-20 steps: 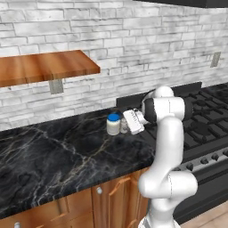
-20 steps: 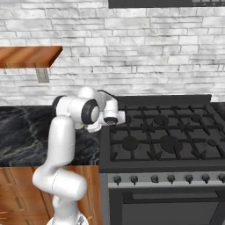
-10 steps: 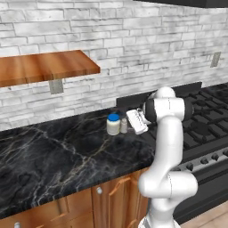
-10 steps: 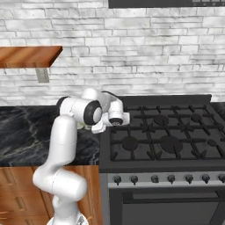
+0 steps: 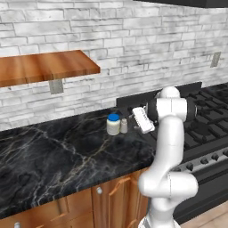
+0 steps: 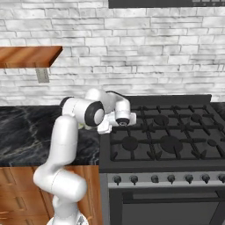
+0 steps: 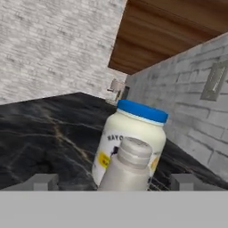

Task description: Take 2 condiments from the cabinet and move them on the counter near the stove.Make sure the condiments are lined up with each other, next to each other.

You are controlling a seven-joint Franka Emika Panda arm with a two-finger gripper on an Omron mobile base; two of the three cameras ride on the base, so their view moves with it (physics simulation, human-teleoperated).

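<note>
Gripper is spread open, holding nothing. Shaker sits right ahead between the fingertips, jar just behind it.

White arm bent forward at elbow, gripper level, fingers spread

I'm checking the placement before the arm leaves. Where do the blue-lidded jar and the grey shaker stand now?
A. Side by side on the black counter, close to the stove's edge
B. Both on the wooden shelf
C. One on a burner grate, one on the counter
A: in the left base view the jar and shaker stand upright side by side on the counter, close to the stove.
</note>
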